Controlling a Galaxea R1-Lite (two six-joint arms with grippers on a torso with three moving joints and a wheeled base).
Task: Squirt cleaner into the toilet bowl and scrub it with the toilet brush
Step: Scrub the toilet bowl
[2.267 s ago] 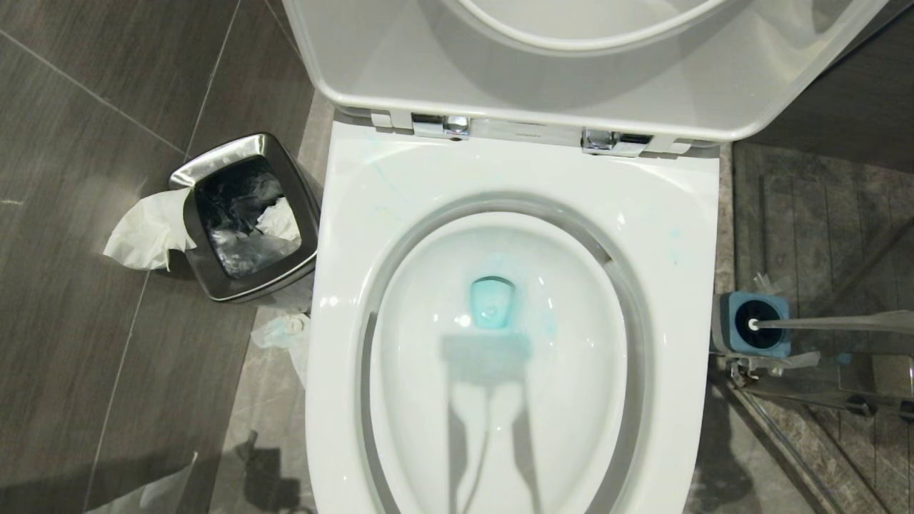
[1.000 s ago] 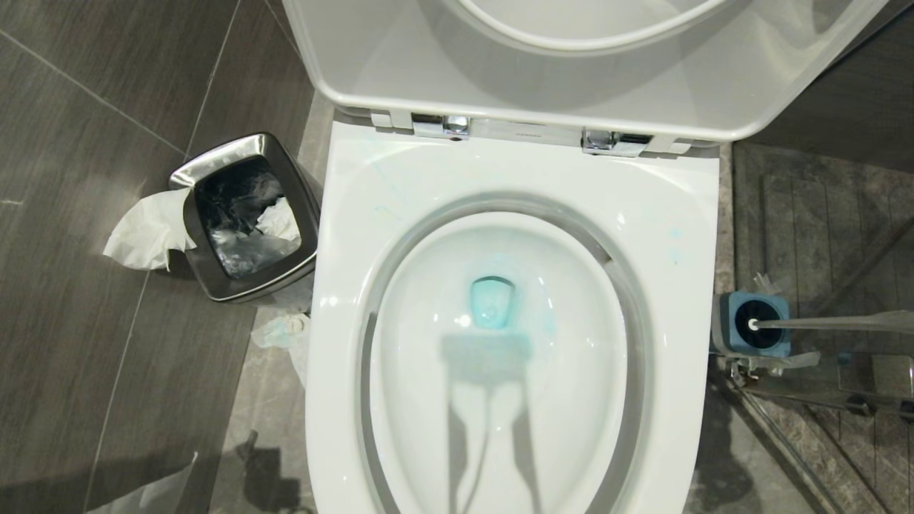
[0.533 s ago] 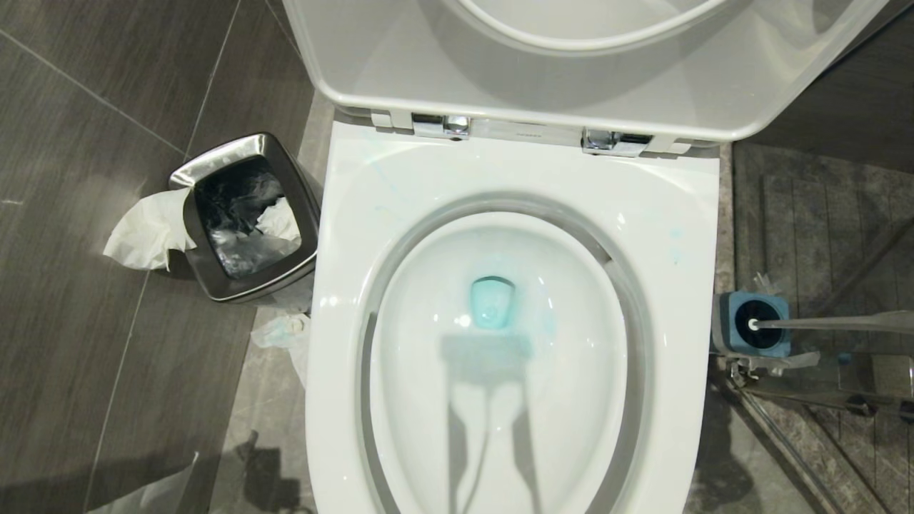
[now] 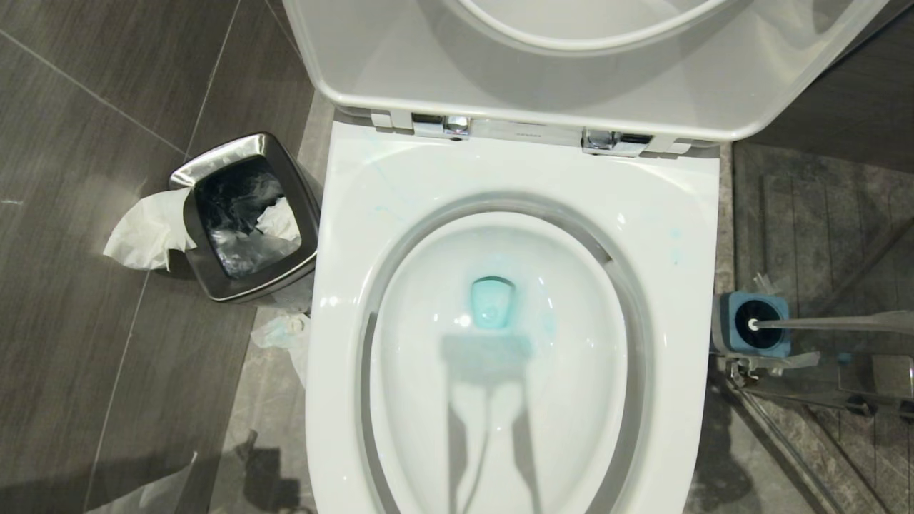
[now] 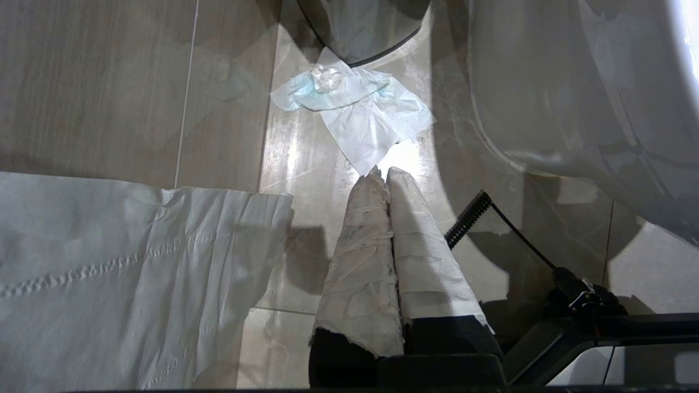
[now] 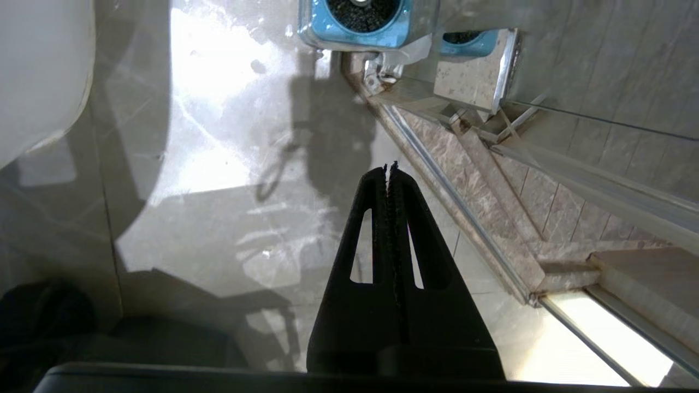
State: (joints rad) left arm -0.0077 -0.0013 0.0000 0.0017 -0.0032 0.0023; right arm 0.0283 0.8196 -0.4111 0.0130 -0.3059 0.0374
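Note:
The toilet bowl (image 4: 685, 235) fills the head view, its seat and lid raised. Teal-blue cleaner (image 4: 493, 303) tints the water at the drain and faintly speckles the rim. The toilet brush (image 4: 828, 323) stands in its blue-topped holder (image 4: 775, 307) on the floor to the right of the bowl; its black bristles (image 6: 360, 8) show in the right wrist view. My right gripper (image 6: 389, 166) hangs shut and empty above the floor, short of the holder. My left gripper (image 5: 382, 172), its fingers wrapped in white, is shut and empty beside the bowl's outer wall (image 5: 573, 82). Neither gripper appears in the head view.
A steel waste bin (image 4: 214, 160) with paper hanging out stands left of the bowl. Crumpled tissue (image 5: 355, 109) and a large paper sheet (image 5: 109, 262) lie on the floor. A glass shower door and its metal rail (image 6: 453, 196) run close in front and to the right of the brush holder.

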